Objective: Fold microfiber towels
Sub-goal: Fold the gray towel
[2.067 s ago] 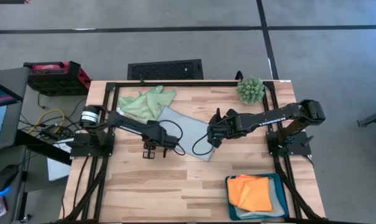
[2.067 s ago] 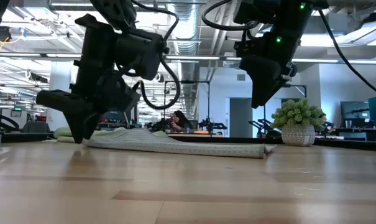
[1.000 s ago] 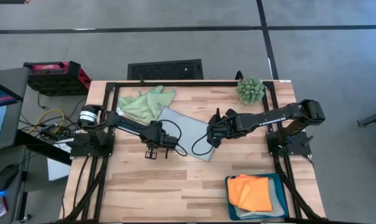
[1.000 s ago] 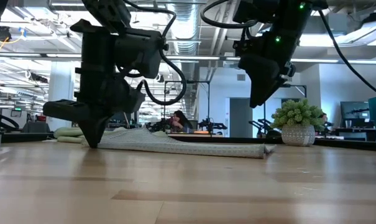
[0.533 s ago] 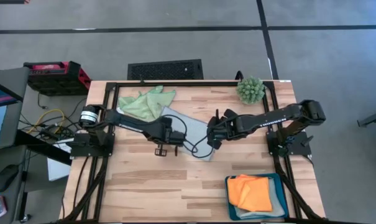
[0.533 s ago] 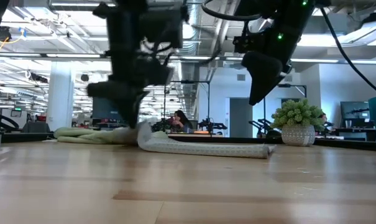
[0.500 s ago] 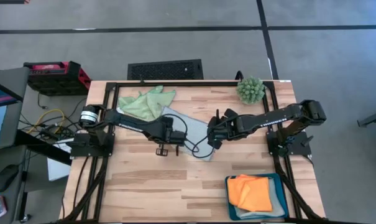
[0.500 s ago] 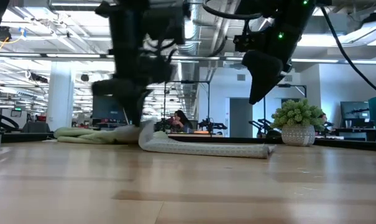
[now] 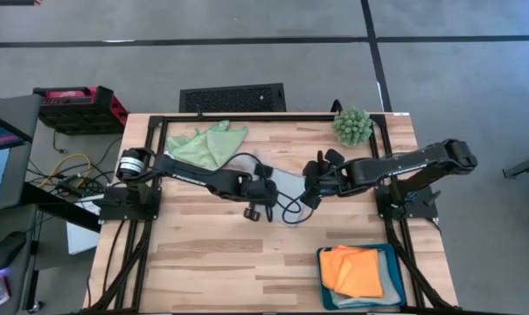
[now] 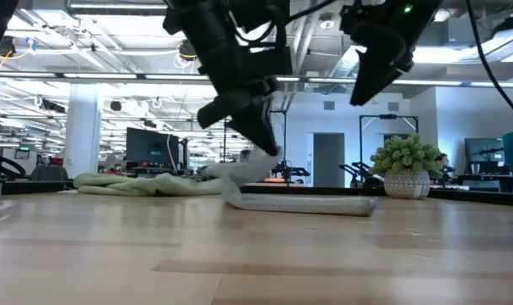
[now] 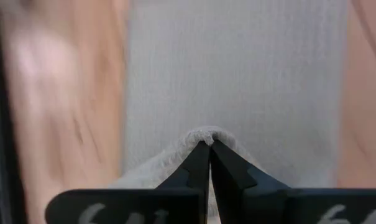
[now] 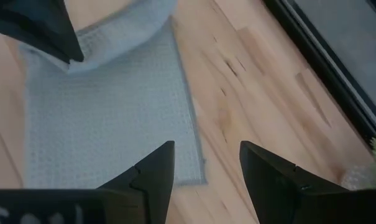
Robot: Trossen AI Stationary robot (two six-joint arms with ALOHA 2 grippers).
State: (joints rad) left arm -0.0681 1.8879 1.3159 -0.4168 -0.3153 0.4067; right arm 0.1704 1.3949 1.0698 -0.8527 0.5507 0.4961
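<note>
pale blue-grey square microfiber towel [image 9: 286, 185] mid-table, one edge lifted by the left gripper [image 9: 257, 199]

the towel's free half runs from the pinch toward the right gripper [image 9: 315, 188] (the nearer idle one), which hovers above with jaws spread and holds nothing; the left is clamped on the fold.
</note>
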